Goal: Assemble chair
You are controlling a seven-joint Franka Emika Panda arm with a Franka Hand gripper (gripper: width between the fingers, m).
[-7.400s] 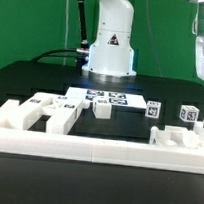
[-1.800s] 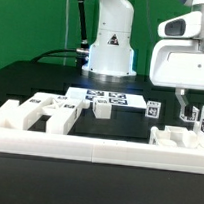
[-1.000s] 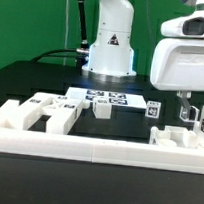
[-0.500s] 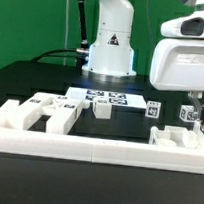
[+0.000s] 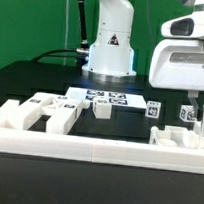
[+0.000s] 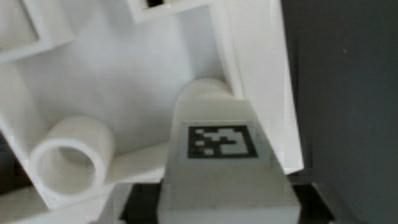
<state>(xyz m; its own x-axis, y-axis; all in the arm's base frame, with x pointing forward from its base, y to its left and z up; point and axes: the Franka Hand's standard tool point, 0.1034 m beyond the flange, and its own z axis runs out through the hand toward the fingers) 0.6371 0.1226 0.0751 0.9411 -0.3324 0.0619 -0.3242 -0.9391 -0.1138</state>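
To the exterior view's right of the marker board, the gripper hung low over the black table, its jaws clenched on a tagged piece of the chair, well apart from the board. Whether that piece rested on the table or was lifted clear could not be told. Between it and the board stood a small tagged cube, near the board's right-hand end. Just in front of the board, toward the camera, a small white block rested on the table. Off the board's left front corner lay a cluster of notched chair pieces. Farther forward from the board than any of these ran the long low barrier wall. Behind the board rose the robot base. Seen from the wrist, the tagged piece filled the gap between the jaws, its square tag facing the camera. Close beside it lay a white slab with cut-outs and a short hollow cylinder. Whether either touched the held piece could not be told, nor how they sat with respect to the marker board.
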